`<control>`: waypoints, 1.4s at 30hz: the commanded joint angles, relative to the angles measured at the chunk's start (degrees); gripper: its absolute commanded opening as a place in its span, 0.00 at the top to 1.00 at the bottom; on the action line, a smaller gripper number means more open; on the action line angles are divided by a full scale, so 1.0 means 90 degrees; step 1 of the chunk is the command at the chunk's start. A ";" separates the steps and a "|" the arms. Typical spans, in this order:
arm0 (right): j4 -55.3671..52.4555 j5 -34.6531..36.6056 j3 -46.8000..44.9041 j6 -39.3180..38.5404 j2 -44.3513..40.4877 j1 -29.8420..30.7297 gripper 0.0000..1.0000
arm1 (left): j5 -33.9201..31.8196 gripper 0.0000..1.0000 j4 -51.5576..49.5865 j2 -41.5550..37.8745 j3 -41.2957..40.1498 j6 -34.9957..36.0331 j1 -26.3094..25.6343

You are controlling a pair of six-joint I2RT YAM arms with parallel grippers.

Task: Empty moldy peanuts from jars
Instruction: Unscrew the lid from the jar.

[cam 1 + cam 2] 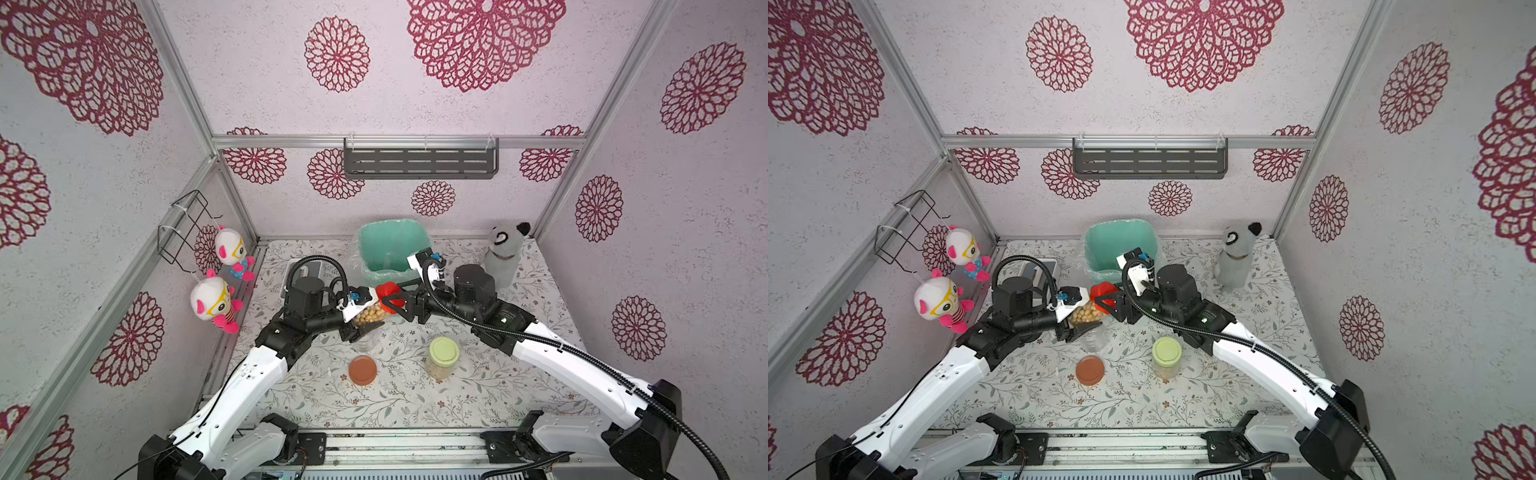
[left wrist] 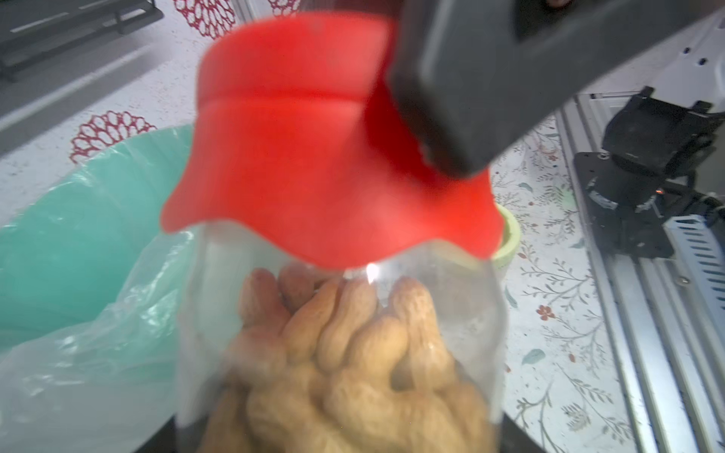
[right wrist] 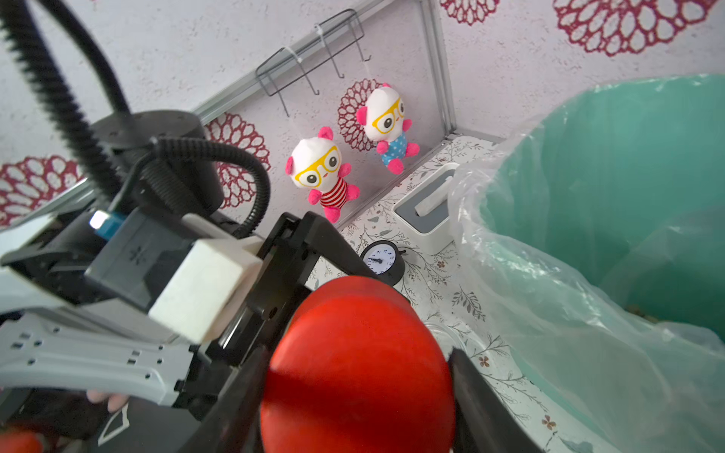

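Observation:
My left gripper [image 1: 365,320] [image 1: 1084,320] [image 2: 353,439] is shut on a clear jar [image 2: 451,306] tilted above the table and packed with tan moldy peanuts [image 1: 369,313] [image 1: 1086,312] [image 2: 353,353]. Its red lid [image 1: 386,293] [image 1: 1104,291] [image 2: 321,157] [image 3: 357,364] is on. My right gripper [image 1: 392,301] [image 1: 1106,299] [image 3: 359,353] grips that lid from the other side, one finger pressed against each edge. A pale green-lidded jar [image 1: 444,353] [image 1: 1166,353] stands on the table. An open, empty clear jar [image 1: 368,343] [image 1: 1094,340] stands by a loose brown lid [image 1: 362,370] [image 1: 1089,370].
A mint-green bin [image 1: 390,245] [image 1: 1117,241] [image 3: 627,176] with a plastic liner stands just behind both grippers. A grey panda plush [image 1: 505,253] sits at the back right, and a white box [image 3: 427,204] and a small dial [image 3: 382,259] at the back left. Two plush toys [image 1: 216,303] hang on the left wall.

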 commanded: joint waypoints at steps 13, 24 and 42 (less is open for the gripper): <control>-0.0778 -0.2289 0.0263 -0.4256 -0.0078 -0.1030 1.00 | 0.1049 1.00 -0.0999 0.0369 0.0882 0.0408 0.0158; -0.1862 -0.2732 0.1215 -0.5146 0.0460 -0.1222 0.54 | 0.1274 1.00 -0.1531 0.0572 0.1185 0.0721 0.0158; 0.0650 -0.0450 0.0586 0.0632 -0.0115 -0.0678 0.01 | 0.0119 1.00 0.0068 0.0078 0.0514 0.0042 0.0158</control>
